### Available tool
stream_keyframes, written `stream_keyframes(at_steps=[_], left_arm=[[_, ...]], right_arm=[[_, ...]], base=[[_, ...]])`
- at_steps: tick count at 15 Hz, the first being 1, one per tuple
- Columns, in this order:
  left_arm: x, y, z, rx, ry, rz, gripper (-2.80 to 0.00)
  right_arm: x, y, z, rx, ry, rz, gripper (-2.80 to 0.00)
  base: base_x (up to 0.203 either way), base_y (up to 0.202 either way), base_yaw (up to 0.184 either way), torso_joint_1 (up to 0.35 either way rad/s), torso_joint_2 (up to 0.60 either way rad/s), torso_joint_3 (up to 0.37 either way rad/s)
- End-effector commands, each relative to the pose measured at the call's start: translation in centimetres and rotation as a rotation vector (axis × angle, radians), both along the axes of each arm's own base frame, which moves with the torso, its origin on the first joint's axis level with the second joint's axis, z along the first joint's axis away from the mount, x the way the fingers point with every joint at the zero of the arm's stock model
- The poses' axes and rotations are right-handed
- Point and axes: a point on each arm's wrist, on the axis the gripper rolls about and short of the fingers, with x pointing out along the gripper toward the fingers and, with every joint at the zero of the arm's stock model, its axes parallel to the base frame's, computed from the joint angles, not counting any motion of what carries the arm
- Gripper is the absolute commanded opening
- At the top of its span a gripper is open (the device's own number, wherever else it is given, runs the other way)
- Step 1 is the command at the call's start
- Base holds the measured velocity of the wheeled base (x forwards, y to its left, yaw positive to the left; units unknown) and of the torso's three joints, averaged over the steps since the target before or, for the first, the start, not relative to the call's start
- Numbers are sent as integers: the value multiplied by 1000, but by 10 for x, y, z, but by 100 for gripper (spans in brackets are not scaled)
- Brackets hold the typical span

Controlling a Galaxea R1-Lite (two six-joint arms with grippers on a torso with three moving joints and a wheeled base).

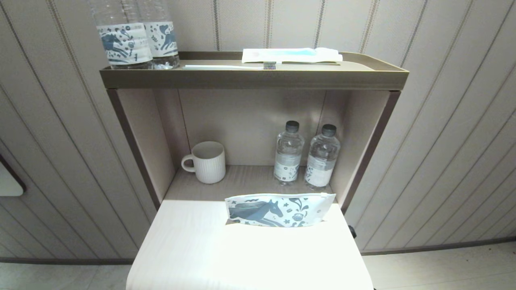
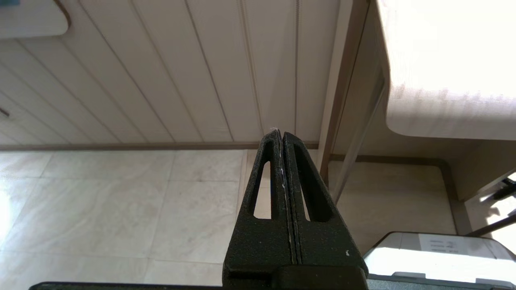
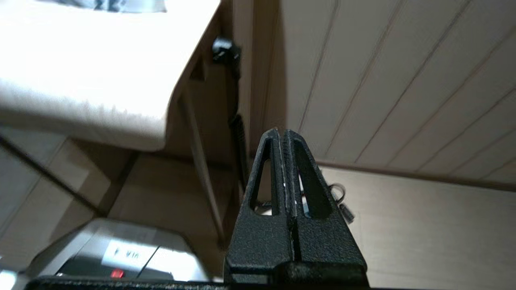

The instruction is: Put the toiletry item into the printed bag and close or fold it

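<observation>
The printed bag, a white pouch with a dark blue horse, leans upright at the back of the bright white tabletop, its zip top upward. A sliver of the printed bag also shows in the right wrist view. No white comb shows in any view. Neither gripper appears in the head view. My left gripper hangs low beside the table's left side over the tiled floor, shut with nothing in it. My right gripper hangs low by the table's right side near the wall, also shut and empty.
The top shelf carries two horse-label bottles, a thin toothbrush and a white-and-blue packet. In the niche stand a ribbed white mug and two small water bottles. Panelled walls flank the unit.
</observation>
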Motion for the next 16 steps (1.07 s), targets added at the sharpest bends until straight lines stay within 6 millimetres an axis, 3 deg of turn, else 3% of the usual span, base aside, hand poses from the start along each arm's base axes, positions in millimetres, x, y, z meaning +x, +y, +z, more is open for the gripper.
stream_keyframes(at_steps=[1, 3, 14, 16], left_arm=[[1, 0, -1, 6, -4, -5, -280], [8, 0, 1, 4, -87, 9, -280], [10, 1, 1, 6, -107, 38, -280], [17, 2, 7, 51, -253, 65, -280]], right_arm=[[-9, -1, -6, -2, -99, -53, -280], [-7, -2, -13, -20, -83, -106, -280], [-7, -2, -13, -17, -83, -104, -280], [-7, -2, -13, -17, -83, -106, -280]], base=[[0, 0, 0, 0, 0, 0], [0, 0, 0, 0, 0, 0], [0, 0, 0, 0, 0, 0], [0, 0, 0, 0, 0, 0]])
